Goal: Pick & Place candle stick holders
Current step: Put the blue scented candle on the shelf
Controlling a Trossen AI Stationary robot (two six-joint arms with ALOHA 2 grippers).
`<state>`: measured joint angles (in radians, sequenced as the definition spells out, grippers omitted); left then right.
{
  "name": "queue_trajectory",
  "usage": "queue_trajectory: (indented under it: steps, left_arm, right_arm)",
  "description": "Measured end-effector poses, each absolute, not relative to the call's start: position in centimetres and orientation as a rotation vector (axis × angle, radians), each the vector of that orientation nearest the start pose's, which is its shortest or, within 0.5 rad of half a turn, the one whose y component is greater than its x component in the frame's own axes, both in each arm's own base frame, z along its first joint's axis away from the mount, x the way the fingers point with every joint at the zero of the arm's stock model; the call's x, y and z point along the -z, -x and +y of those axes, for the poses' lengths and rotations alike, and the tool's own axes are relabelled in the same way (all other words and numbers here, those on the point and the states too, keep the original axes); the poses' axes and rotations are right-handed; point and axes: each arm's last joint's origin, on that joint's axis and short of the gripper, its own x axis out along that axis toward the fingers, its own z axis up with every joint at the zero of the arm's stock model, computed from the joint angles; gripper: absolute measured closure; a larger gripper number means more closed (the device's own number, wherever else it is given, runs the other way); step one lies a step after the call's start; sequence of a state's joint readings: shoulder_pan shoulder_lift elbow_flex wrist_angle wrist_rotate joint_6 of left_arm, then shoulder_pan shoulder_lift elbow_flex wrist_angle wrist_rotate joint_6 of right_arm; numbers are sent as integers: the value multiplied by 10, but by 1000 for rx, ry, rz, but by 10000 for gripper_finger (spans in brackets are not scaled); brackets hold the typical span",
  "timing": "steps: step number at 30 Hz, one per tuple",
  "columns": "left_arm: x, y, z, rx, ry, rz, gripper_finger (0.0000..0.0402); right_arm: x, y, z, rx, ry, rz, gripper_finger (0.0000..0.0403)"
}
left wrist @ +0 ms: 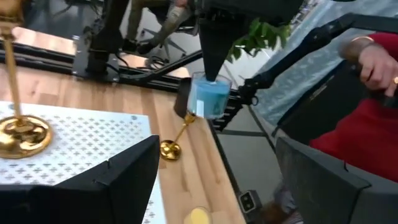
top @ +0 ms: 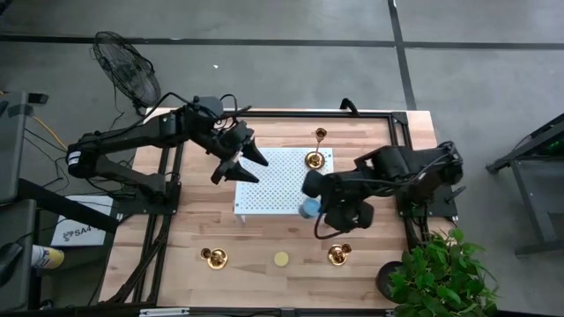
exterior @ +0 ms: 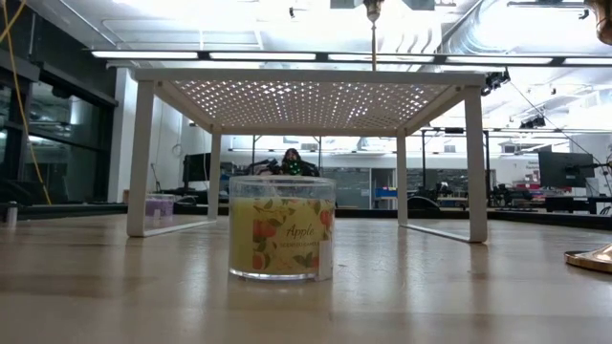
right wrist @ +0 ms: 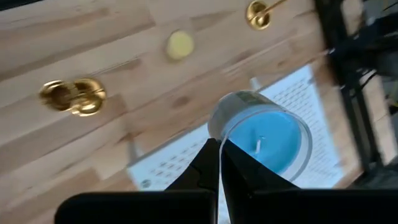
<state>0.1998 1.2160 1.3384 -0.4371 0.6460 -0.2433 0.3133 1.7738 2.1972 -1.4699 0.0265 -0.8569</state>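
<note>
Several gold candle stick holders show. One stands upright on the white perforated stand (top: 264,189) (top: 320,135), at its far right (top: 315,160) (left wrist: 22,134). Two stand on the table near the front (top: 214,257) (top: 339,254). My left gripper (top: 242,163) (left wrist: 217,186) is open and empty above the stand's left part. My right gripper (top: 319,201) (right wrist: 221,165) is shut on a blue candle jar (top: 308,209) (left wrist: 208,99) by the stand's near right corner. My right gripper pinches the blue jar's glass rim (right wrist: 221,142), with one finger inside the jar and one outside. The fingers come from above, pointing down. The jar hangs upright below them, lifted clear of the table (left wrist: 208,102).
A yellow candle jar (exterior: 282,226) (top: 281,259) stands on the table near the front, between the two standing holders. A purple candle (exterior: 160,207) stands farther back. A person in red (left wrist: 373,124) is beyond the table's front edge. A plant (top: 441,273) is at the near right corner.
</note>
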Motion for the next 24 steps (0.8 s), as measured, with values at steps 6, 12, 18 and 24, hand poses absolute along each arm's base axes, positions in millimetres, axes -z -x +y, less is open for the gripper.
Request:
queue_trajectory:
  steps: [6,12,18,24]
  left_arm:
    - [-409,-262,24,550,370,337,87]
    - [-404,-270,19,534,236,310,87]
    - [-404,-272,7,428,-145,249,87]
    - [-397,-276,-12,376,-516,289,87]
  right_arm:
    - [-435,-334,96,-632,998,845,403]
    - [-424,-348,87,-640,945,850,403]
    - [-421,-352,81,-660,799,855,403]
    - [-421,-351,82,-712,682,842,403]
